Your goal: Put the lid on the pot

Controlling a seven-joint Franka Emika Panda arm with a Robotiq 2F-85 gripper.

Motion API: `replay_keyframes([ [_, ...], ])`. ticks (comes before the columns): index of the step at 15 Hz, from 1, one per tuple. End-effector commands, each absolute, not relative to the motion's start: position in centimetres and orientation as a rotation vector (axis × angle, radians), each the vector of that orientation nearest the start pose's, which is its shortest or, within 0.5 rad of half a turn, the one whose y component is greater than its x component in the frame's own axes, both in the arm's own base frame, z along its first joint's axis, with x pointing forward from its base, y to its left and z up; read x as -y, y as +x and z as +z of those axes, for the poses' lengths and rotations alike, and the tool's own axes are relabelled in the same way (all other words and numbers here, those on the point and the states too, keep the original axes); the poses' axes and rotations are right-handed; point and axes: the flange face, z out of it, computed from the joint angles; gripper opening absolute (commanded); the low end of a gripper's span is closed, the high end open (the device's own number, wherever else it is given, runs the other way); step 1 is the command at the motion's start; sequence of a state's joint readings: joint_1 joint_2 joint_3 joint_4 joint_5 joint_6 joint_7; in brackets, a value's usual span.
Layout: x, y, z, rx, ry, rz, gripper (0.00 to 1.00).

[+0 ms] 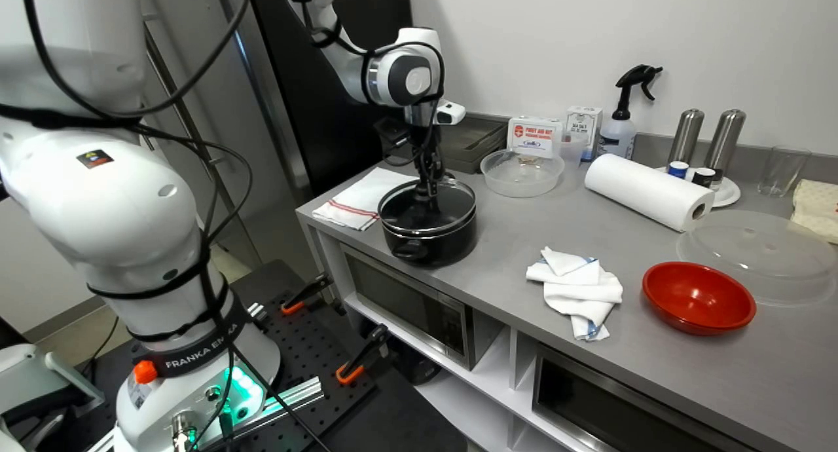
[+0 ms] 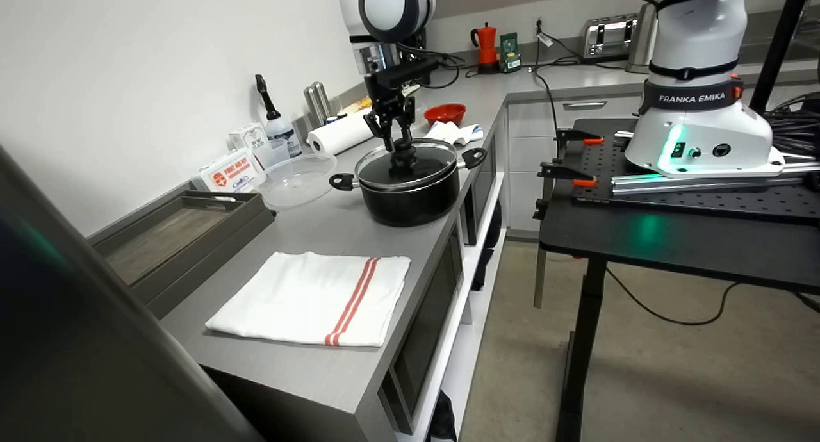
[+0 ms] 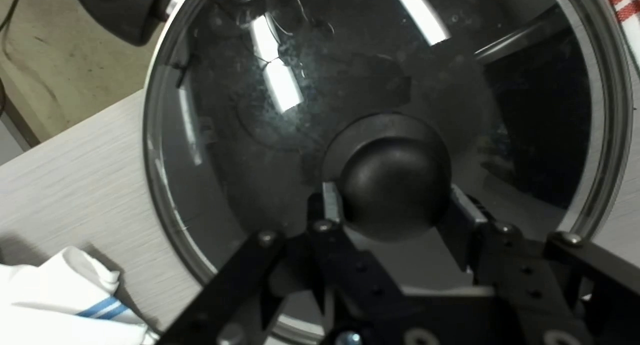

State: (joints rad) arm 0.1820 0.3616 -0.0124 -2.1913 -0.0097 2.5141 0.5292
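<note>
The clear glass lid [image 1: 452,206] with metal rim and dark knob lies on top of the black pot [image 1: 435,245]. In an exterior view the lid [image 2: 439,155] lines up with the rim of the pot [image 2: 413,205], with a side handle showing at each side. In the other outside picture a thin band shows between lid rim and pot, so full seating is hard to tell. My gripper [image 2: 398,146] points down at the knob. In the wrist view the fingers [image 3: 395,205] press both sides of the knob of the lid [image 3: 280,180]. The pot's inside shows only darkly through the glass.
A striped white towel [image 2: 314,298] lies beside the pot near the counter end. A clear bowl [image 1: 522,173] and grey tray [image 1: 474,141] stand behind it. A crumpled cloth [image 1: 579,291], red bowl [image 1: 698,298] and paper roll [image 1: 645,190] are farther along. The counter's front edge is close.
</note>
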Motion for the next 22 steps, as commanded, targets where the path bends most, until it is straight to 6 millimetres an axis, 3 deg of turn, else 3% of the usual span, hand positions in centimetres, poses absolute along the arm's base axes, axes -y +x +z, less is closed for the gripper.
replay_keyframes([
  [1, -9.86, 55.57, 22.03, -0.534, -3.111, 0.019, 0.25],
  [22, -9.06, 56.05, 21.59, -0.558, -3.114, 0.024, 0.25],
])
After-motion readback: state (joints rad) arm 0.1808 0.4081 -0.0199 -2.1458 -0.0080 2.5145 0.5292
